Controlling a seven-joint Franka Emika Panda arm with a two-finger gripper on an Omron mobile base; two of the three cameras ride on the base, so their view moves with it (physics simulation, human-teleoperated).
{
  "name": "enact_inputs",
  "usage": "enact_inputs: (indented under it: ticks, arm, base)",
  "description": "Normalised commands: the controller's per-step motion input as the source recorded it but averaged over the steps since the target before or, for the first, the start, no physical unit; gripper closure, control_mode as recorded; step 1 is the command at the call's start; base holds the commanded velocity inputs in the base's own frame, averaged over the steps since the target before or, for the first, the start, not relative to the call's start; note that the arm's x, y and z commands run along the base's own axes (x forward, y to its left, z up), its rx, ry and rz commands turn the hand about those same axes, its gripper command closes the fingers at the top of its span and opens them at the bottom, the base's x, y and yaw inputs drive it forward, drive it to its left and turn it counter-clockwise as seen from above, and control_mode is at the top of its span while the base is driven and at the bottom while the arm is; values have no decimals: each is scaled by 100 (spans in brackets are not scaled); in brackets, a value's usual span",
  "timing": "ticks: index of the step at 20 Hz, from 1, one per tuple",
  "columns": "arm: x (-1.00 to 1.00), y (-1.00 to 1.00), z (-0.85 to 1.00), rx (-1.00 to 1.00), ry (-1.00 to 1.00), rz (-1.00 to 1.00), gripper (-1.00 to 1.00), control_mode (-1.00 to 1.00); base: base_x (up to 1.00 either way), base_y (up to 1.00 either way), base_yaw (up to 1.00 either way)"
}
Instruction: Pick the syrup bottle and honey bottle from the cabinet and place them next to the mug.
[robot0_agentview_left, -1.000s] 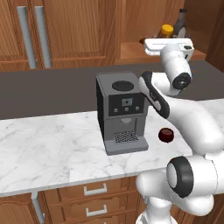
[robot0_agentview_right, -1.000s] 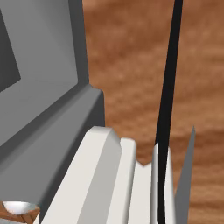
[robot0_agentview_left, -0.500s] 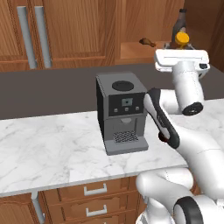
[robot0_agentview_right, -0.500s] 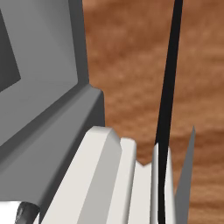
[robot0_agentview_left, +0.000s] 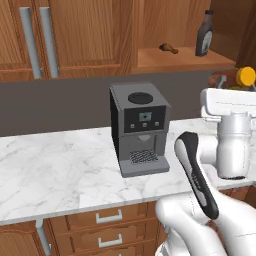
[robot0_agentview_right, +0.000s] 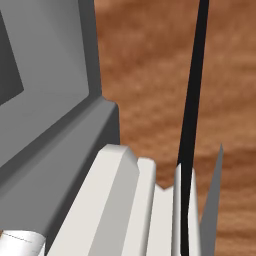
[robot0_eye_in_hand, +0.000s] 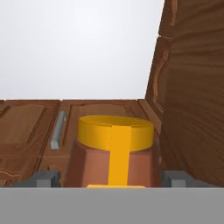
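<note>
The honey bottle (robot0_eye_in_hand: 114, 151), amber with a yellow top, sits between my two fingertips (robot0_eye_in_hand: 43, 178), and my gripper (robot0_eye_in_hand: 111, 180) is shut on it. In the left base view its yellow top (robot0_agentview_left: 246, 76) shows just above the white hand, at the right edge and below the shelf. The dark syrup bottle (robot0_agentview_left: 205, 39) stands upright at the right end of the open cabinet (robot0_agentview_left: 150, 59). The mug is hidden behind my arm.
A grey coffee machine (robot0_agentview_left: 141, 127) stands on the marble counter (robot0_agentview_left: 60, 165), left of my arm. A small brown item (robot0_agentview_left: 169, 48) lies on the shelf. Closed doors with long grey handles (robot0_agentview_left: 40, 42) fill the upper left. A wooden wall (robot0_eye_in_hand: 197, 100) is close beside the bottle.
My hand has carried the honey bottle right and down, out of the cabinet. The syrup bottle has stayed in place.
</note>
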Motion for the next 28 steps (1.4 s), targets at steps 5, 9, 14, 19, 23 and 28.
enact_inputs:
  ticks: [5, 9, 14, 19, 23, 28]
  arm:
    - [-84, -36, -85, 0, -60, 0, 100, -100]
    - [-60, -36, -78, 0, -59, 0, 100, -100]
    - [-54, -40, -95, 0, -31, -1, 100, -100]
    - [-15, -8, -100, -10, 30, 0, 100, -100]
    - [0, -21, -100, -3, 19, 0, 100, -100]
    - [-2, -53, -96, 0, 2, 0, 100, -100]
  base:
    - [0, 0, 0]
    - [0, 0, 0]
    - [0, 0, 0]
    - [0, 0, 0]
    - [0, 0, 0]
    - [0, 0, 0]
